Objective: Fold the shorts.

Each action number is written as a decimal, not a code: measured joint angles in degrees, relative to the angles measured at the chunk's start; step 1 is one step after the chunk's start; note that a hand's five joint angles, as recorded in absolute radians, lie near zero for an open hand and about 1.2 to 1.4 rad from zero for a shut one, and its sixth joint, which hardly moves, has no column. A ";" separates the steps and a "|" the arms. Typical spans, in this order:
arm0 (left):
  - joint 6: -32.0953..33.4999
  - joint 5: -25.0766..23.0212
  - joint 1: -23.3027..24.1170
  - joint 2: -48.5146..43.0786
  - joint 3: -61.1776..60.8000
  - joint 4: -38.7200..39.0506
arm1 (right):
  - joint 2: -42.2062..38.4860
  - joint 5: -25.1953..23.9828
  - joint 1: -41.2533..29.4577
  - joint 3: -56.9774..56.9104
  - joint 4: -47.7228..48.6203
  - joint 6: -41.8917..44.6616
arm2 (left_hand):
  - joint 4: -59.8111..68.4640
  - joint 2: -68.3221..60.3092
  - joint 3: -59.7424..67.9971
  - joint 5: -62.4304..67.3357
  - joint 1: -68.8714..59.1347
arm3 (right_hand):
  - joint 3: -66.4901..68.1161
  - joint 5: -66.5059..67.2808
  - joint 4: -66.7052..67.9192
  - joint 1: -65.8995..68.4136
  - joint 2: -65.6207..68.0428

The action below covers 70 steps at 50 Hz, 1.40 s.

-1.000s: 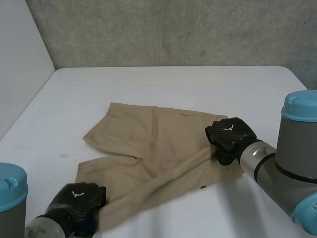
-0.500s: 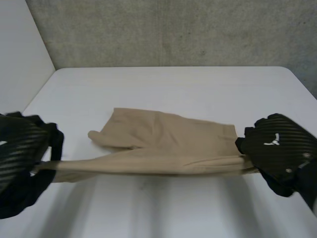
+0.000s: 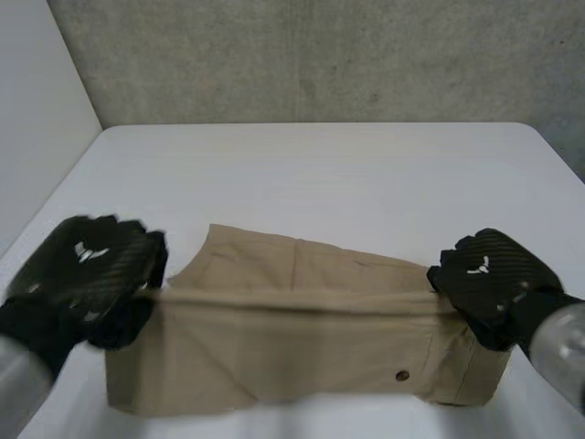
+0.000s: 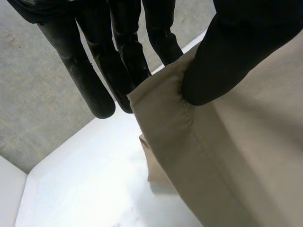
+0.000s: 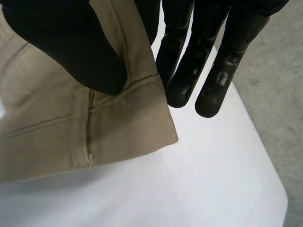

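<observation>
The left robot hand point(image 3: 87, 274) is at the 9 o'clock end of the shorts point(image 3: 302, 343) and grasps them. In its wrist view the thumb point(image 4: 213, 61) presses a stitched hem against straight fingers point(image 4: 123, 66), a pinch at that corner.

From there the tan cloth runs in a taut, straight line across to 3 o'clock, lifted above the white desk point(image 3: 320, 165). Below the line a panel hangs toward 6 o'clock, with a small dark stud point(image 3: 400, 376) near its right end. I cannot tell whether its lower edge touches the desk. Another part of the garment slopes away toward 12 o'clock and seems to rest on the desk.

The right robot hand point(image 3: 489, 279) grasps the 3 o'clock end the same way, thumb point(image 5: 61, 42) over a seamed hem corner and fingers point(image 5: 189, 61) straight behind it.

The fabric looks like a light woven twill: soft, limp wherever it is not under tension, and neither slippery nor fragile. The doubled hems and seams are the firmest places to hold, and both pinches sit on them. Both pinches lie close to the edge, so pulling the ends apart too hard could draw a corner free. Even, moderate tension should keep the fold line straight. The hanging panel will likely swing and crease if set down fast.
</observation>
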<state>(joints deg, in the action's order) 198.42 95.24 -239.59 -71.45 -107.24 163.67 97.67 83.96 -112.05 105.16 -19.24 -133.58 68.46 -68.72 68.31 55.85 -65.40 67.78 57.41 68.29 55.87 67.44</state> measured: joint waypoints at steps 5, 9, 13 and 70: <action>1.07 -1.04 -0.96 -12.15 4.22 9.94 | -10.57 0.22 -0.12 -4.12 5.49 0.22 | 0.00 -0.03 0.02 0.00 0.00 | 0.00 0.00 0.00 0.00 0.00; 4.14 -1.64 -1.32 -24.30 11.44 16.02 | -18.48 0.58 -0.31 -9.27 8.26 0.16 | 0.02 -0.05 0.03 0.00 0.00 | 0.00 0.00 0.00 0.00 0.00; 7.13 -1.77 -1.44 -32.88 17.30 18.70 | -24.02 1.06 -0.36 -13.49 9.76 0.03 | 0.11 -0.06 0.03 0.00 0.00 | 0.00 0.00 0.00 0.00 0.00; -7.14 -1.60 -2.24 -23.91 -2.25 30.06 | -12.20 -0.88 1.80 10.89 22.87 -24.98 | -56.66 57.24 -55.99 -53.27 53.75 | -45.67 -45.42 -46.11 -36.91 -46.00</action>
<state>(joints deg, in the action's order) 191.28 93.64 -241.83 -95.37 -109.48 193.73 85.47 83.08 -110.25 116.04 3.63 -158.56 11.80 -11.49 12.33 2.59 -11.65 22.11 11.98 22.18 18.96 21.44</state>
